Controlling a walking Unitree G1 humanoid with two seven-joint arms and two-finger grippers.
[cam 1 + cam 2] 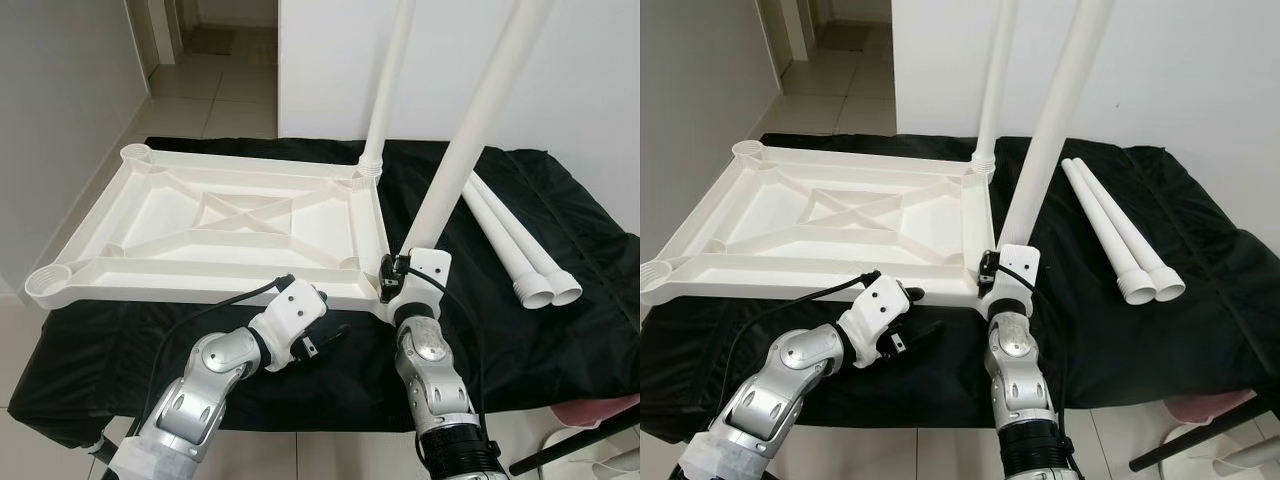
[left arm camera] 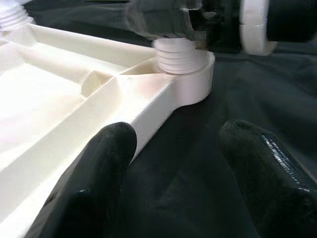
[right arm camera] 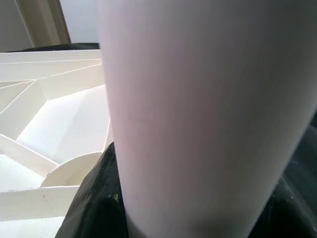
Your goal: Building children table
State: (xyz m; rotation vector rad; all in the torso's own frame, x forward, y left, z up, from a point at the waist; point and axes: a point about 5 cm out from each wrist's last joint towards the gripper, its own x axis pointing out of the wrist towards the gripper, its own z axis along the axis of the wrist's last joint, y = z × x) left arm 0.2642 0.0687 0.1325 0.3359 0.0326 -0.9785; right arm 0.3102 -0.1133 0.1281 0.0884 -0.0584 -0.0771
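One white plastic tabletop (image 1: pixel 215 235) lay upside down on a black cloth (image 1: pixel 560 330), a stiff, light-looking ribbed shell best steadied by its rim. Of its long, smooth legs, one (image 1: pixel 390 85) stood in the far corner socket, two spare legs (image 1: pixel 510 240) lay on the cloth beside it, and the right gripper (image 1: pixel 400 278) was clamped low on a fourth leg (image 1: pixel 475 130) seated at the near corner, where a firm grip just above the threads probably suited the slippery tube. The left gripper (image 1: pixel 325 340) hovered open and empty just beside the near rim.
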